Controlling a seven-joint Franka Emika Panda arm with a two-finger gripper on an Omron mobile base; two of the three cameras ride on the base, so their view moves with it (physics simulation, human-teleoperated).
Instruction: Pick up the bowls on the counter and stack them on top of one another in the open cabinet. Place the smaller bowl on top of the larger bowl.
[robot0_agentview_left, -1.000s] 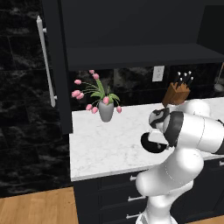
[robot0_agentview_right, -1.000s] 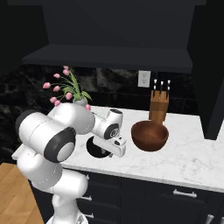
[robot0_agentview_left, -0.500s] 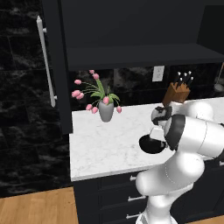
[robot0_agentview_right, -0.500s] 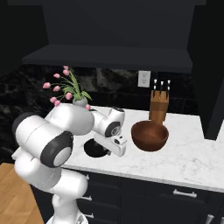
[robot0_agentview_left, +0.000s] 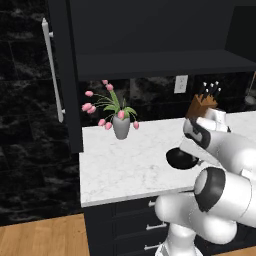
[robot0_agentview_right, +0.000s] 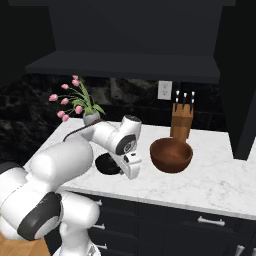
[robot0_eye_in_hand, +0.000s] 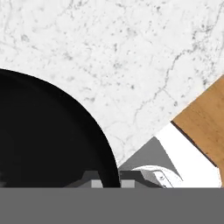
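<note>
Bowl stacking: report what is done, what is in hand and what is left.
Done: nothing is stacked; the cabinet shelf holds no bowl. In hand: the tool is shut on the rim of the smaller bowl, which is held low over the counter. Left: the larger bowl sits on the counter by the knife block. It must go up first, then the black one on top.

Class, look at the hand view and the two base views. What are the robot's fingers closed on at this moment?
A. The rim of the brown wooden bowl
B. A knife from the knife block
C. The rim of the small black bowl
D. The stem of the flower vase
C. In the hand view the fingers pinch the rim of the small black bowl, which is held above the marble counter; the brown wooden bowl stands apart, untouched.
</note>
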